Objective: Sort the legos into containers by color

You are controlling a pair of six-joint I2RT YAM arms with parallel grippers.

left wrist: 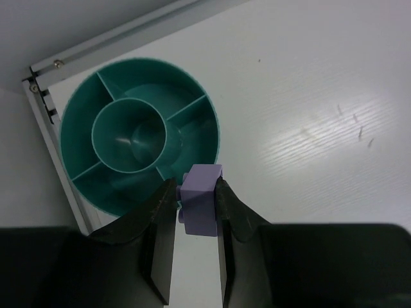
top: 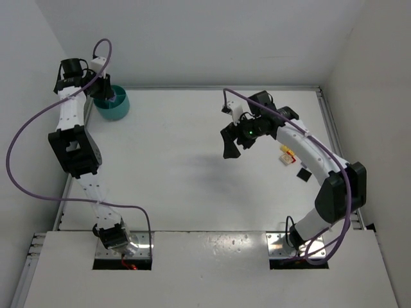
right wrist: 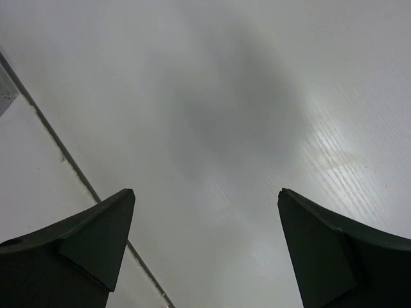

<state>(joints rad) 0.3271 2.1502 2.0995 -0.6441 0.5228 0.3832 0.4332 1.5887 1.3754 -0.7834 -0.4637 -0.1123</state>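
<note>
The left claw is clenched on a pale purple lego, pinched between its two dark fingers. The brick hangs at the rim of the teal bowl, which has a round middle cup and straight dividers splitting its outer ring. The bowl sits in the far left corner of the tabletop, just beside a metal rail. The right claw is released, its fingers spread wide above bare tabletop near the middle. Small yellow and red legos lie on the tabletop just beside the right arm.
</note>
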